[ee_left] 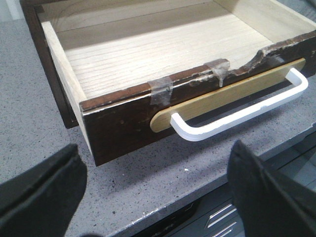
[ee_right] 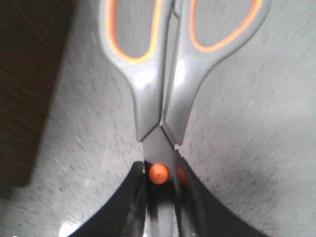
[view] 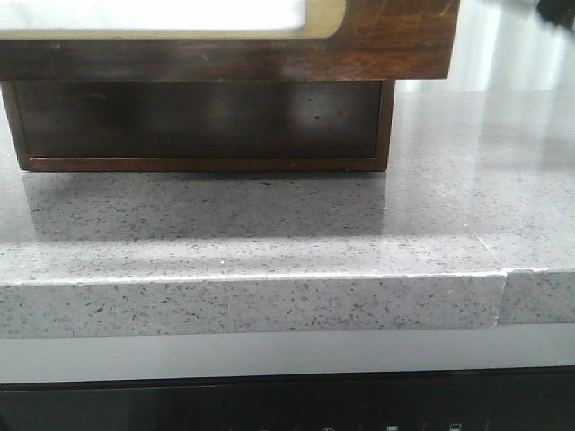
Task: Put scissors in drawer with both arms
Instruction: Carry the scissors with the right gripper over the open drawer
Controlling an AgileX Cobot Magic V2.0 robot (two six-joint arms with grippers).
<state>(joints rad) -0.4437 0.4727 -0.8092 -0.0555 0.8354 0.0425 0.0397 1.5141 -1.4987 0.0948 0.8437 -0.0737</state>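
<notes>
right gripper (ee_right: 160,197) clamped on scissors (ee_right: 163,74) at the pivot, drawer (ee_left: 148,64) already open.

scissors held just above the counter (ee_right: 237,148), handles pointing away from the fingers, orange rivet sitting right between the pads; blades hidden. right wrist view is blurred, so likely mid-carry. left gripper (ee_left: 158,192) wide open, holding nothing, hovering in front of the white handle (ee_left: 237,116), near but not touching. drawer tray is pulled well out, bare pale wood inside. front view shows only the drawer's front with part of the handle, cabinet and counter, and a blurred bit of the right arm at the top right. step in hand: transport to drawer. next: bring scissors over the front edge, lower into the tray, release; left then free to push it shut.
</notes>
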